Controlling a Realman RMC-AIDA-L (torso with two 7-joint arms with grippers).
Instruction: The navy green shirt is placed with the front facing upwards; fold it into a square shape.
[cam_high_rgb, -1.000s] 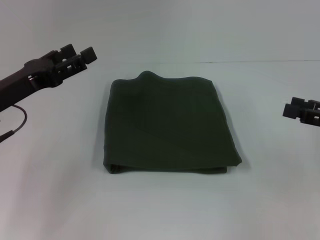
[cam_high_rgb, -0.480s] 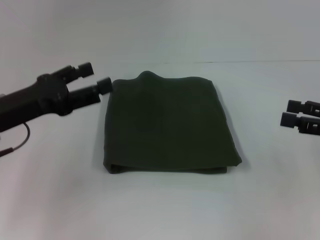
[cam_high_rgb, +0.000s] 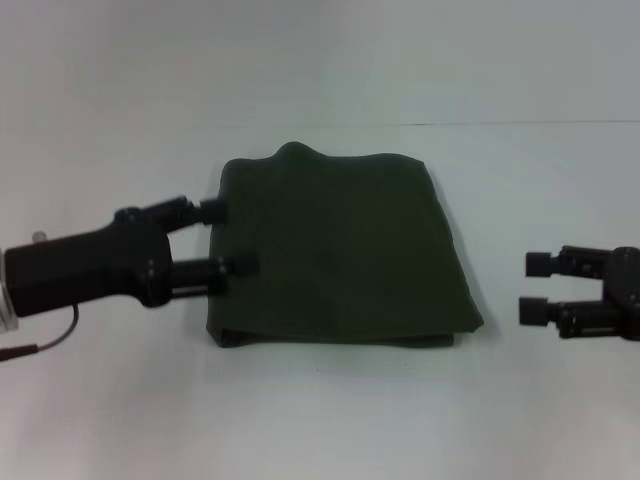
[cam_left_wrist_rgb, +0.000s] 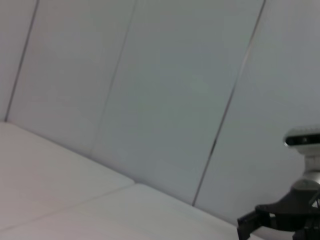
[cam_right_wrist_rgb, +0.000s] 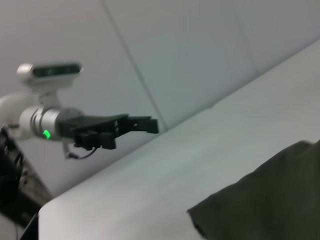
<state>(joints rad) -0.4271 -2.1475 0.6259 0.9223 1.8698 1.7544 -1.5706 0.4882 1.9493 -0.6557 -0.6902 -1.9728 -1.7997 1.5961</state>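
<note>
Navy green shirt (cam_high_rgb: 340, 250) lies folded square on the worktop (cam_high_rgb: 330, 410). Left gripper (cam_high_rgb: 228, 238) at its left edge, fingers apart, empty; right gripper (cam_high_rgb: 536, 288) well clear, fingers apart, empty.

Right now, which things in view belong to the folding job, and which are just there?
In the job:
- dark olive-green cotton shirt, folded into a rough square
- left gripper, open at the shirt's left edge
- right gripper, open, clear of the shirt

Just there:
- white table
- pale panelled wall
</note>
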